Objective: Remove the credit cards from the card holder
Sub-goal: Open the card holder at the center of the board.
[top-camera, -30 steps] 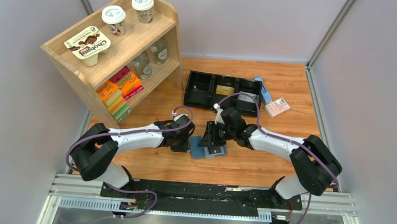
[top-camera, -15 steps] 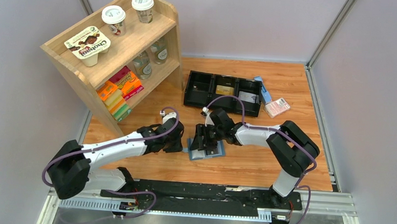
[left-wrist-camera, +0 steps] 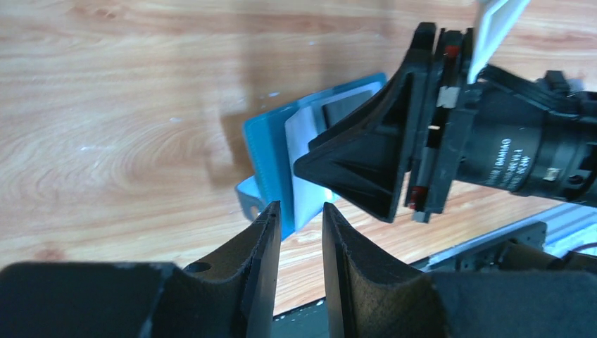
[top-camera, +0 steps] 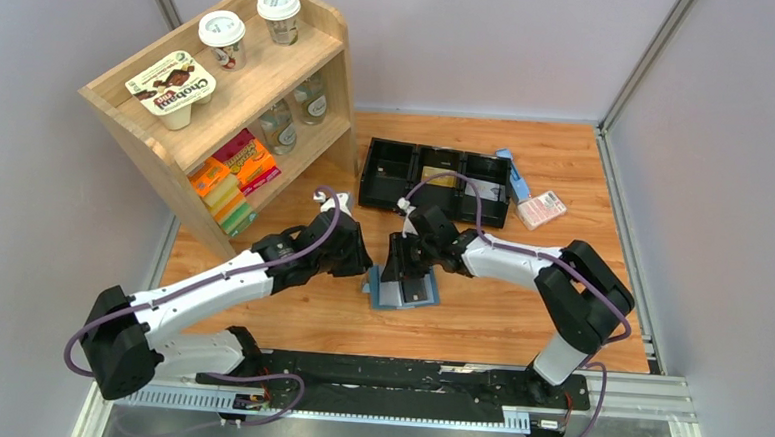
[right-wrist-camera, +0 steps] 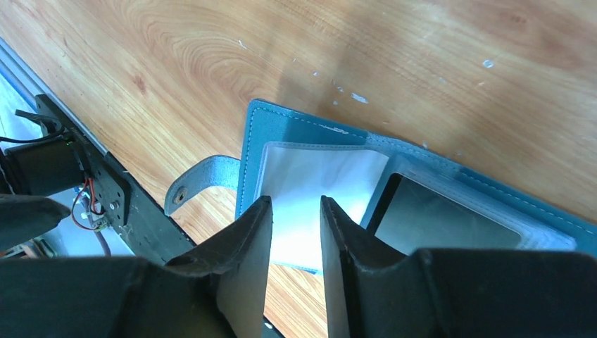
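Both elbows shifted since second ago: left swung out left, right pulled in. I see card holder (top-camera: 407,292) lying open on bench (top-camera: 499,314), black credit card (right-wrist-camera: 438,224) in its pocket. My left tool (left-wrist-camera: 299,211) raised well above holder's left edge, jaws narrowly apart, empty. My right tool (right-wrist-camera: 292,205) low over clear pocket, jaws narrowly apart, gripping nothing.

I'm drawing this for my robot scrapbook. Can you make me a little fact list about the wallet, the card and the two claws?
card holder: teal, lying open on the wooden table
black card: inside a clear pocket, not taken out yet
left gripper: slightly open, empty, raised well above the holder's edge
right gripper: slightly open, empty, over the holder's clear page
touching the holder: not the left gripper, cannot tell for the right
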`<state>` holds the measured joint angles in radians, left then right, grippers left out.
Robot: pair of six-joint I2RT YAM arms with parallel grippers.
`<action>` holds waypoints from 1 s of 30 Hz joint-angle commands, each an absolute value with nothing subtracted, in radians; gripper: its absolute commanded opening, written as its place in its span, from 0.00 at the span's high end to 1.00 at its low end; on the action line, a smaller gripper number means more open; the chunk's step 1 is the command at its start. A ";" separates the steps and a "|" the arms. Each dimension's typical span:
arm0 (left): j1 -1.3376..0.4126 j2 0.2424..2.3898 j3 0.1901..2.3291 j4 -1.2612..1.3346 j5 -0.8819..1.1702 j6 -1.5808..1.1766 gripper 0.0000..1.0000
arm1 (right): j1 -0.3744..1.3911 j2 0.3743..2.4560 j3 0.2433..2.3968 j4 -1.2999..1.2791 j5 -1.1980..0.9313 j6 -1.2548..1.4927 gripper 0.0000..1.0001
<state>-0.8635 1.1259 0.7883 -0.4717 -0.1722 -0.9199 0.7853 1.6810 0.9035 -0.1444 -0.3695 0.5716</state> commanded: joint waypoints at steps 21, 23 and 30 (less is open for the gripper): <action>-0.862 1.249 0.847 -0.370 -0.083 -0.908 0.65 | 0.792 1.744 0.993 -0.155 -0.302 0.500 0.72; -0.862 1.275 0.854 -0.353 -0.068 -0.913 0.66 | 0.790 1.714 0.994 -0.175 -0.275 0.485 0.70; -0.862 1.354 0.887 -0.310 -0.025 -0.917 0.67 | 0.781 1.606 0.973 -0.232 -0.126 0.460 0.67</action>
